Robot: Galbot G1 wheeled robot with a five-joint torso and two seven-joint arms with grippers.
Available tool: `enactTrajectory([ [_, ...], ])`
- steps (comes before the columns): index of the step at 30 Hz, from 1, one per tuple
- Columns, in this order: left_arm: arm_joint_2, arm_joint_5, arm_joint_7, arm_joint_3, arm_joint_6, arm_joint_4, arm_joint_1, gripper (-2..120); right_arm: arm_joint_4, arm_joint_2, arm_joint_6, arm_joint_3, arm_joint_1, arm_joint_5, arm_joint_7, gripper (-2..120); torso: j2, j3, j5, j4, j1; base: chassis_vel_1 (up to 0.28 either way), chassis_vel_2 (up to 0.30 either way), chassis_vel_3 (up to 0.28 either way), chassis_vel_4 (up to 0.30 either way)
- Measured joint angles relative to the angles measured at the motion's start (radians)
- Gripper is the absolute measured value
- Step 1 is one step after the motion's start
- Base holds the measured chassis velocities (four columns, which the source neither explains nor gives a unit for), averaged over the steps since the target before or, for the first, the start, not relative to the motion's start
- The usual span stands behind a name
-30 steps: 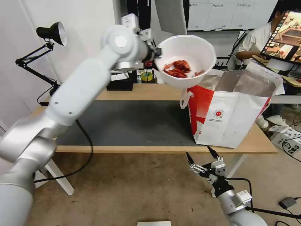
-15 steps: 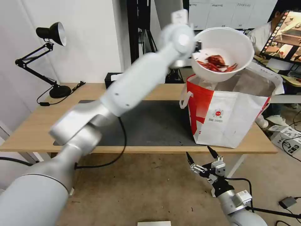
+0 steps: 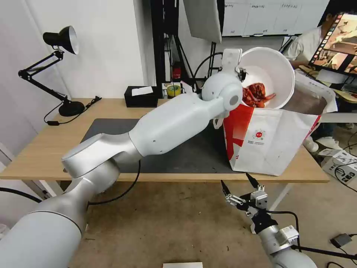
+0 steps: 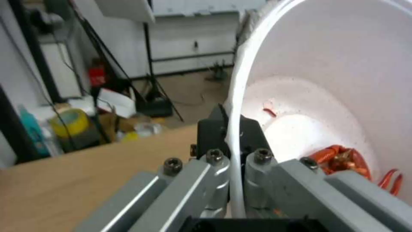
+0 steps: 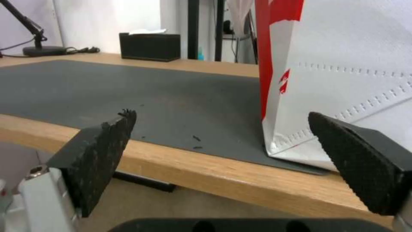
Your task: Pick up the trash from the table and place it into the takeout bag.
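Long light-wood table (image 3: 41, 156) on white legs, running left to right. Large dark grey mat (image 3: 174, 156) covers its middle, near edge lying just short of the table's near edge. Takeout bag (image 3: 275, 137) stands upright at the right end, its left part on the mat. Black desk lamp (image 3: 68, 108) base sits far left. Black tissue box (image 3: 140, 97) along far edge, yellow tape roll (image 3: 173, 90) off the table just right of it.

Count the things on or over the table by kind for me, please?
Bowls: 1, the white bowl tipped over the bag, held by the left pincer
Bags: 1
Tissue boxes: 1
Lamps: 1
Total: 4
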Motion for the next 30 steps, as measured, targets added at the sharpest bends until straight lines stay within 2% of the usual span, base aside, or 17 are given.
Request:
enactTrajectory([
  [1,0.0,0.0,0.0,0.0,0.0,0.0,0.0,0,0.0,0.0,0.0,0.0,0.0,0.0,0.0,100,0.0,0.0,0.0,0.0,0.0,0.0,0.0,0.0,0.0],
  [4,0.009,-0.135,-0.004,-0.023,0.075,-0.026,-0.004,0,0.0,0.0,0.0,0.0,0.0,0.0,0.0,100,0.0,0.0,-0.0001,0.0001,0.0,0.0,0.0,0.0,0.0],
  [5,0.009,-0.135,-0.004,-0.023,0.075,-0.026,-0.004,0,0.0,0.0,0.0,0.0,0.0,0.0,0.0,100,0.0,0.0,-0.0001,0.0001,0.0,0.0,0.0,0.0,0.0],
  [7,0.009,-0.225,-0.027,-0.042,0.12,-0.027,-0.009,0,0.0,0.0,0.0,0.0,0.0,0.0,0.0,100,0.0,0.0,-0.0001,0.0,0.0,0.0,0.0,0.0,0.0],
  [15,0.011,-0.29,-0.06,-0.053,0.174,-0.028,-0.01,0,0.0,0.0,0.0,0.0,0.0,0.0,0.0,100,0.0,0.0,-0.0001,0.0,0.0,0.0,0.0,0.0,0.0],
  [17,0.014,-0.32,-0.073,-0.057,0.201,-0.032,-0.01,11,0.0,0.0,0.0,0.0,0.0,0.0,0.0,100,0.0,0.0,-0.0001,0.0,0.0,0.0,0.0,0.0,0.0],
  [18,0.015,-0.33,-0.076,-0.06,0.21,-0.035,-0.01,13,0.0,0.0,0.0,0.0,0.0,0.0,0.0,100,0.0,0.0,-0.0001,0.0001,0.0,0.0,0.0,0.0,0.0],
  [19,0.015,-0.347,-0.08,-0.064,0.221,-0.039,-0.009,21,0.0,0.0,0.0,0.0,0.0,0.0,0.0,100,0.0,0.0,-0.0001,0.0001,0.0,0.0,0.0,0.0,0.0],
  [21,0.014,-0.361,-0.087,-0.067,0.229,-0.042,-0.008,25,0.0,0.0,0.0,0.0,0.0,0.0,0.0,100,0.0,0.0,-0.0001,0.0001,0.0,0.0,0.0,0.0,0.0],
  [23,0.009,-0.399,-0.112,-0.073,0.256,-0.049,-0.005,36,0.0,0.0,0.0,0.0,0.0,0.0,0.0,100,0.0,0.0,-0.0001,0.0,0.0,0.0,0.0,0.0,0.0],
  [24,0.009,-0.399,-0.112,-0.073,0.256,-0.049,-0.005,36,0.0,0.0,0.0,0.0,0.0,0.0,0.0,100,0.0,0.0,-0.0001,0.0,0.0,0.0,0.0,0.0,0.0],
  [30,0.015,-0.41,-0.118,-0.079,0.261,-0.056,0.002,62,0.0,0.0,0.0,0.0,0.0,0.0,0.0,100,0.0,0.0,-0.0001,0.0,0.0,0.0,0.0,0.0,0.0],
])
